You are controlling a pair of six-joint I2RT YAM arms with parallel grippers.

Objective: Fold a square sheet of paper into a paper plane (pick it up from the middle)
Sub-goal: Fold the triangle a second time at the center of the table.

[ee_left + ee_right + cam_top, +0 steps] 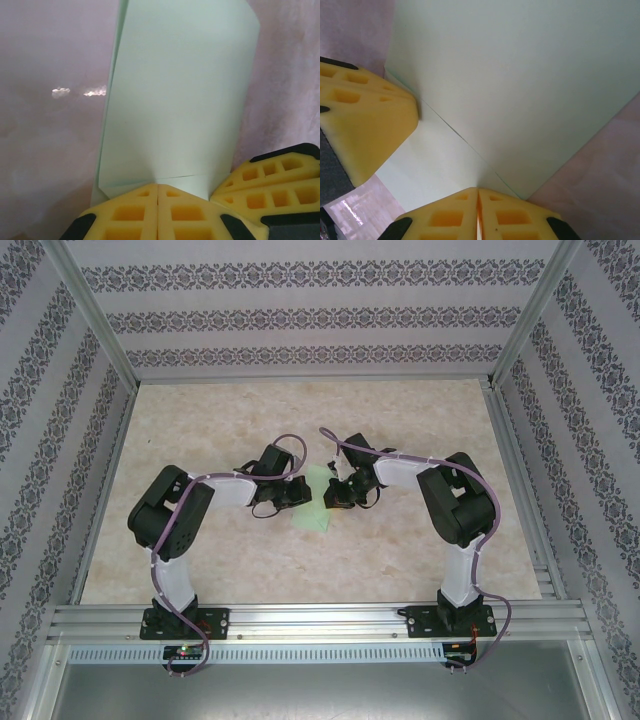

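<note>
Open tabletop [200,430] surrounds folded paper [318,512], left fingers [125,215] and right fingers [445,219] closed at its edge.

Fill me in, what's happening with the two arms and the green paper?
Both arms are working a pale-green sheet of paper in the middle of the table, folding it toward a plane. The left gripper and right gripper are both shut, with their tips close together on the paper's edge. Whether they pinch it or just press it down is unclear. The sheet already shows a crease and overlapping layers, but no dart shape yet.
</note>
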